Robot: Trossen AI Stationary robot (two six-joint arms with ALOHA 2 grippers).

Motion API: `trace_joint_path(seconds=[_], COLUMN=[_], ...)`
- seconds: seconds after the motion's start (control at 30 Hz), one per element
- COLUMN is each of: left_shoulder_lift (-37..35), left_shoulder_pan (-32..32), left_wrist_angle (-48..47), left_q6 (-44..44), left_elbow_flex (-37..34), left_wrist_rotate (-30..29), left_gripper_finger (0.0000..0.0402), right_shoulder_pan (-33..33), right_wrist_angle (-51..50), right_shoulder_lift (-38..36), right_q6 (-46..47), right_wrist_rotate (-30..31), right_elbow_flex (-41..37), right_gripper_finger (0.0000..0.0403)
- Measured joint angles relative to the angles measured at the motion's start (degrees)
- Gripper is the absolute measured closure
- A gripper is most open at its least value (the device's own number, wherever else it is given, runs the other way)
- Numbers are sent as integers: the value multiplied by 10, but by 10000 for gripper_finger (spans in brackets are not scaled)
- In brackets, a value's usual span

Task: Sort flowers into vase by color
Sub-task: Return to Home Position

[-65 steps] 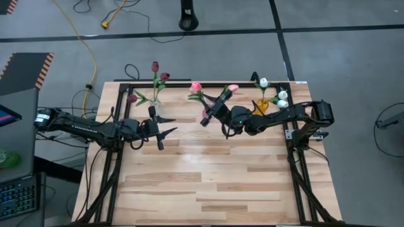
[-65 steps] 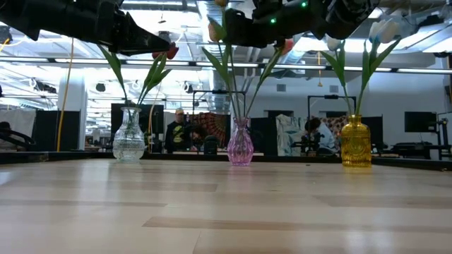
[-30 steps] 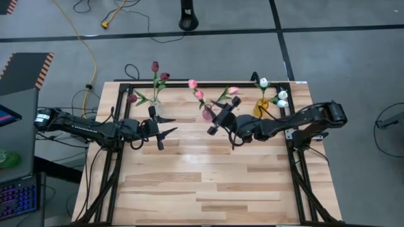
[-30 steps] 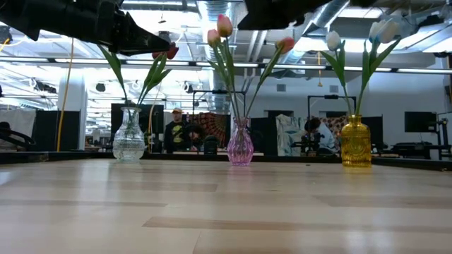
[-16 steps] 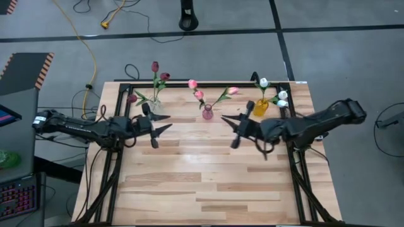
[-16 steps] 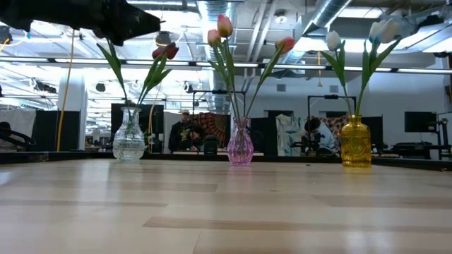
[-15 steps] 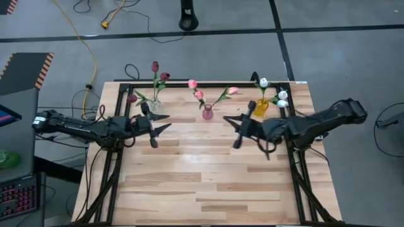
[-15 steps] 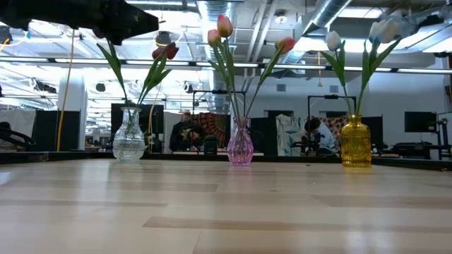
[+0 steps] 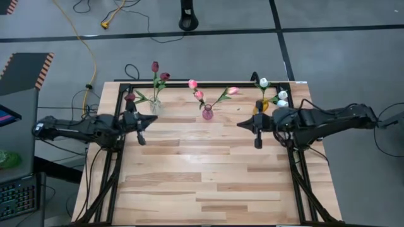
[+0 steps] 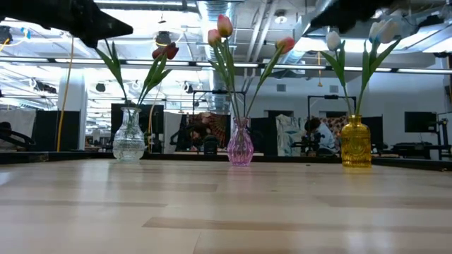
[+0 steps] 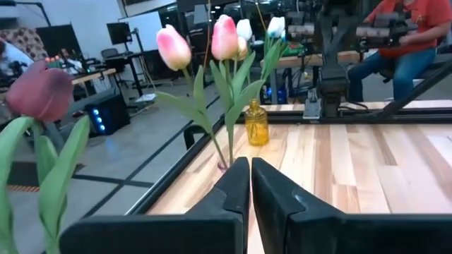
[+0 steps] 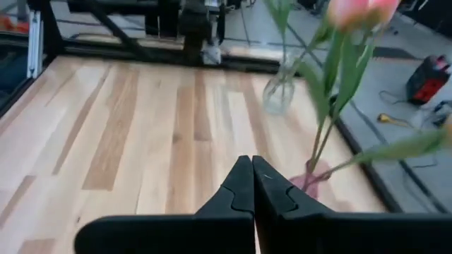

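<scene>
1 bench, pale planks, nearest item.

2 arms, halfway back. The left tool sits by the left rail, just short of the clear vase. The right tool sits by the right rail, just short of the yellow vase.

3 vases in 1 row along the far edge:
- clear vase, 3 dark red flowers
- purple vase, 3 pink flowers
- yellow vase, 3 white flowers

All 9 stems stand in a vase; 0 lie on the bench.

At least 2 people, 1 seated, in the room beyond.

Status, judged: sorting looks done, and only the parking of both arms is left.

Hazard, judged: the stems lean well outside narrow, light vases. 1 dark red head droops toward the left arm, and the white heads hang close to the right arm. A wrist swinging toward the far edge could snag a leaf, pulling the stem out or tipping the vase. Retreat toward the rails, away from the row, looks safest.

Condition of tools: both have fingers pressed together, the left with only a hairline gap. Each holds nothing and touches nothing.
</scene>
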Motion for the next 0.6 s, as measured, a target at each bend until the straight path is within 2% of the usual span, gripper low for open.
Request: trace_joint_path(seconds=[0.2, 0.37, 0.43, 0.6], left_shoulder_lift=[-24, -25, -25, -30], left_shoulder_pan=[0, 0, 0, 2], left_wrist_angle=[-33, -34, -7, 93], left_q6=[-6, -10, -16, -14], left_elbow_flex=[0, -16, -37, -110], left_wrist_rotate=[1, 3, 3, 3], left_gripper_finger=[401, 401, 401, 401], right_shoulder_pan=[-20, -49, -63, -95], right_wrist_angle=[144, 215, 240, 291], right_shoulder_lift=[-28, -62, -75, -112], right_q6=[0, 30, 47, 54], right_wrist_rotate=[-78, -86, -91, -154], right_elbow_flex=[-133, -230, -261, -320], right_gripper_finger=[386, 383, 383, 383])
